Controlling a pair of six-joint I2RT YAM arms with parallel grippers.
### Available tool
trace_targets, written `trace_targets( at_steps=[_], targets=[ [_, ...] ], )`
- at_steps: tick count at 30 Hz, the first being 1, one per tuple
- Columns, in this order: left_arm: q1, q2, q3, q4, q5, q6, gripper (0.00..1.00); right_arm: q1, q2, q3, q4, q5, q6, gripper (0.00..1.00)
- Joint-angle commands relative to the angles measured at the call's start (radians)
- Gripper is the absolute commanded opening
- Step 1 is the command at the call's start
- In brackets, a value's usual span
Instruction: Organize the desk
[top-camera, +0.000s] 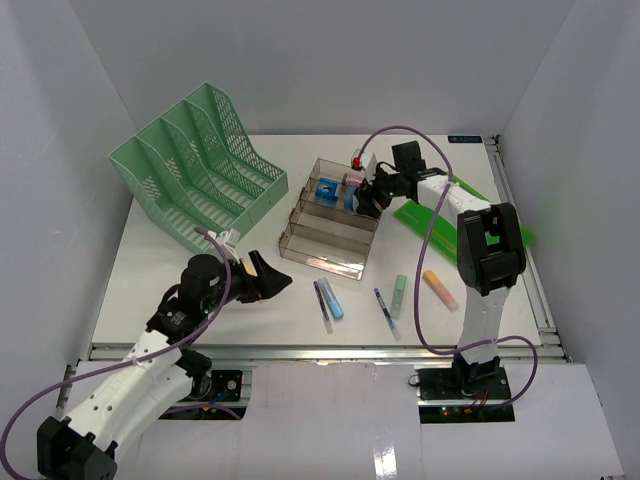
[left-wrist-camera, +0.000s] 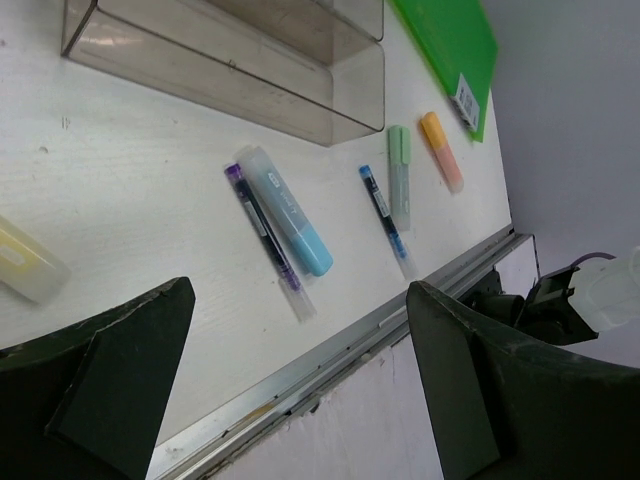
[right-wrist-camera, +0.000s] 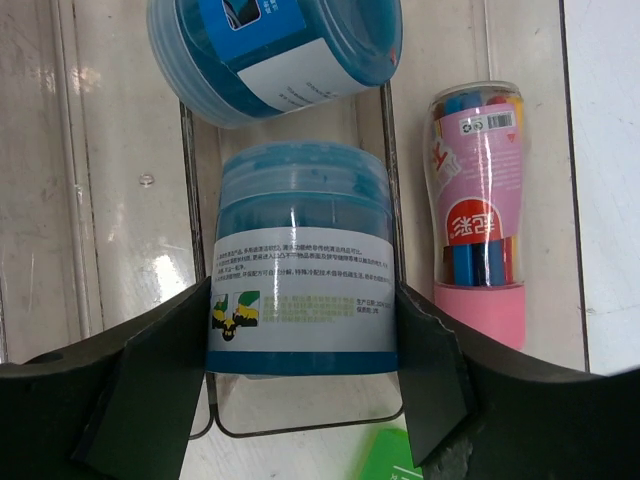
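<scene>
Grip: right tool (right-wrist-camera: 300, 310) clamps blue round plastic tub (right-wrist-camera: 300, 200) in smoky tiered tray (top-camera: 325, 240); seat it level, then release. Left tool (left-wrist-camera: 300, 290), seven o'clock, gapes empty.

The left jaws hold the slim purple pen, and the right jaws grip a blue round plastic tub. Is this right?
Not quite. The left wrist view shows the left jaws open and empty; the slim purple pen lies on the white desk. The right jaws do grip the blue round plastic tub.

Glossy plastic jar (right-wrist-camera: 300, 300), matt desk (left-wrist-camera: 130, 190)
</scene>
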Motion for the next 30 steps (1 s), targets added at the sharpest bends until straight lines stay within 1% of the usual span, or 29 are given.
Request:
trace_targets(
  at_steps=[1, 3, 4, 7, 9, 11, 13, 14, 16, 18, 20, 22, 24, 26, 30],
  targets=[
    [0.003, 0.010, -0.039, 0.059, 0.033, -0.068, 0.98, 0.006, -0.057, 0.023, 0.044, -0.015, 0.022, 0.86],
    [0.003, 0.023, -0.058, 0.079, 0.052, -0.089, 0.98, 0.005, -0.093, 0.006, 0.039, -0.022, 0.033, 0.96],
    [0.002, 0.032, -0.066, 0.090, 0.061, -0.098, 0.98, 0.004, -0.114, -0.003, 0.037, -0.025, 0.039, 0.99],
    [0.003, 0.071, -0.091, 0.156, 0.104, -0.138, 0.95, 0.003, -0.211, -0.043, 0.015, -0.042, 0.058, 0.91],
    [0.003, 0.115, -0.094, 0.183, 0.130, -0.154, 0.93, 0.001, -0.282, -0.064, -0.011, -0.067, 0.067, 0.90],
    [-0.002, 0.156, -0.075, 0.197, 0.152, -0.164, 0.87, -0.012, -0.346, -0.087, -0.060, -0.110, 0.086, 0.90],
    [-0.032, 0.197, -0.054, 0.198, 0.148, -0.172, 0.83, -0.033, -0.447, -0.146, -0.132, -0.228, 0.118, 0.90],
    [-0.051, 0.219, -0.044, 0.198, 0.132, -0.178, 0.81, -0.046, -0.486, -0.182, -0.139, -0.259, 0.139, 0.90],
    [-0.112, 0.278, -0.019, 0.192, 0.074, -0.202, 0.77, -0.074, -0.587, -0.289, -0.139, -0.318, 0.157, 0.90],
    [-0.199, 0.346, 0.031, 0.158, -0.025, -0.230, 0.75, -0.097, -0.697, -0.411, -0.132, -0.362, 0.167, 0.90],
    [-0.300, 0.446, 0.095, 0.080, -0.127, -0.250, 0.72, -0.146, -0.800, -0.511, -0.106, -0.391, 0.194, 0.90],
    [-0.383, 0.523, 0.172, -0.010, -0.230, -0.279, 0.68, -0.234, -0.873, -0.623, -0.043, -0.421, 0.227, 0.90],
    [-0.425, 0.612, 0.252, -0.084, -0.313, -0.302, 0.63, -0.296, -0.950, -0.724, 0.011, -0.445, 0.251, 0.90],
    [-0.462, 0.683, 0.306, -0.142, -0.389, -0.324, 0.62, -0.361, -0.998, -0.778, 0.052, -0.476, 0.264, 0.90],
    [-0.505, 0.784, 0.416, -0.163, -0.439, -0.337, 0.52, -0.435, -1.041, -0.813, 0.065, -0.503, 0.276, 0.90]
  ],
)
